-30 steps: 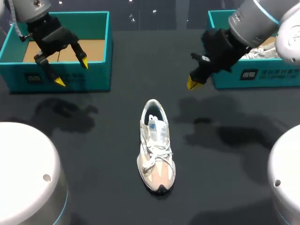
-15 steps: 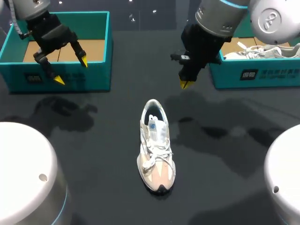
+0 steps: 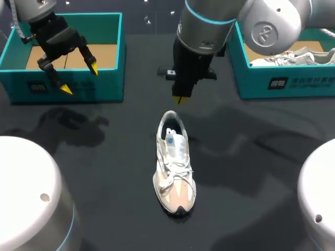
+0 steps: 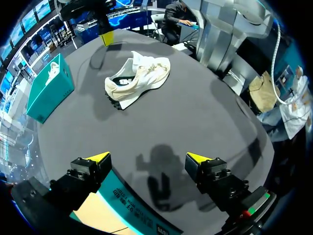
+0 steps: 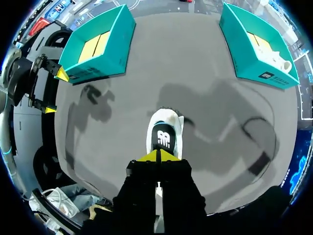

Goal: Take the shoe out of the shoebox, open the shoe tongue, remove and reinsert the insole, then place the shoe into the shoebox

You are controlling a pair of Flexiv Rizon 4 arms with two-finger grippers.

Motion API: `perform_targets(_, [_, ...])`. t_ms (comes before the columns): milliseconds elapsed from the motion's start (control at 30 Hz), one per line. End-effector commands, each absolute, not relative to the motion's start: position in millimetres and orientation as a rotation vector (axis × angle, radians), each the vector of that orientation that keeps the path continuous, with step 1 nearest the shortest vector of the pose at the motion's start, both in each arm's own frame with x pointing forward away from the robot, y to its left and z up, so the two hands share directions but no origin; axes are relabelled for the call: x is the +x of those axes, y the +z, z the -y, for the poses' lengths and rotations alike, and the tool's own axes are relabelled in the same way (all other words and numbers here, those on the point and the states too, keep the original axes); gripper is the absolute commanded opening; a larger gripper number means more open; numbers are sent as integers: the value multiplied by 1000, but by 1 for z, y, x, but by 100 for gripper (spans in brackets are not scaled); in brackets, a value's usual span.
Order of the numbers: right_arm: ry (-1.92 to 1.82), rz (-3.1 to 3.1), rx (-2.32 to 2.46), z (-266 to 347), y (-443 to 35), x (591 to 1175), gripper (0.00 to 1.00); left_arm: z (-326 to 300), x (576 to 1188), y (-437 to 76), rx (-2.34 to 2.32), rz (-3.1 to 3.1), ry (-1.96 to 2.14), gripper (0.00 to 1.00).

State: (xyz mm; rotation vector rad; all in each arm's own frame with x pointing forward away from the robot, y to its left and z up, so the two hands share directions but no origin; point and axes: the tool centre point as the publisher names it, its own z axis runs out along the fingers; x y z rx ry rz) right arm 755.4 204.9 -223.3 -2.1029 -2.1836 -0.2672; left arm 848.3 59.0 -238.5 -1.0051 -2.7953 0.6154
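A white and beige shoe [image 3: 175,164] lies on the dark table, toe toward the front edge, heel toward the back. My right gripper [image 3: 180,98] hangs shut just behind the heel, holding nothing; in the right wrist view its joined yellow tips [image 5: 158,156] point down at the shoe's heel opening [image 5: 164,137]. My left gripper [image 3: 79,77] stands open over the front wall of the empty teal shoebox [image 3: 107,57] at the back left. In the left wrist view the open gripper [image 4: 149,157] is above that box's wall, and the shoe [image 4: 138,80] lies far ahead.
A second teal shoebox [image 3: 277,78] at the back right holds another white shoe [image 3: 293,55]. Two white round arm bases sit at the front left [image 3: 26,193] and front right [image 3: 319,193].
My right arm has swung left from the right shoebox to a spot just behind the shoe's heel, its gripper still shut. The left arm and the shoe have not moved.
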Motion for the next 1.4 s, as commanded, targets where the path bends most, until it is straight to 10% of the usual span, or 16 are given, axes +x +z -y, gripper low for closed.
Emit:
perform_targets(33, [-70,2181,-2330,-222,-240,763,0,-59,849,-238,-1006,2794,613,100])
perform_targets(1400, [-23,2137,-2433,-217,-345,754,0,-59,849,-238,-1006,2794,613,100])
